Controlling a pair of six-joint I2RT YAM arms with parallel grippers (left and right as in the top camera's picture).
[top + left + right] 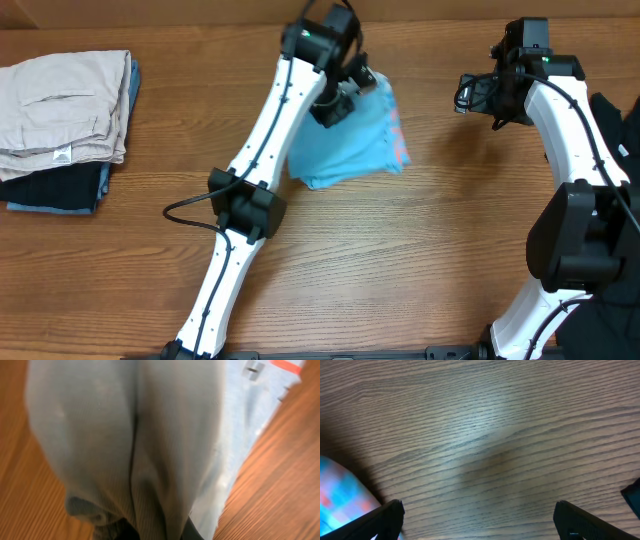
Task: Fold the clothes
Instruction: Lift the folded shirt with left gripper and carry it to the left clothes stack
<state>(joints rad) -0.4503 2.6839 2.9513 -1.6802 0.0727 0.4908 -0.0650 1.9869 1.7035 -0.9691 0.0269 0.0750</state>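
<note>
Wooden table [420, 250]: blue T-shirt [350, 150] is bunched and clamped in left gripper [338, 104], apparently lifted; no neat fold is seen. Right gripper [477, 510] is spread wide, empty. Folding mostly outstanding.

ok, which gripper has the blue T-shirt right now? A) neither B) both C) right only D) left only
D: the left gripper is shut on a bunch of the light blue T-shirt, whose fabric fills its wrist view, while the right gripper stands open over the table, holding nothing.
</note>
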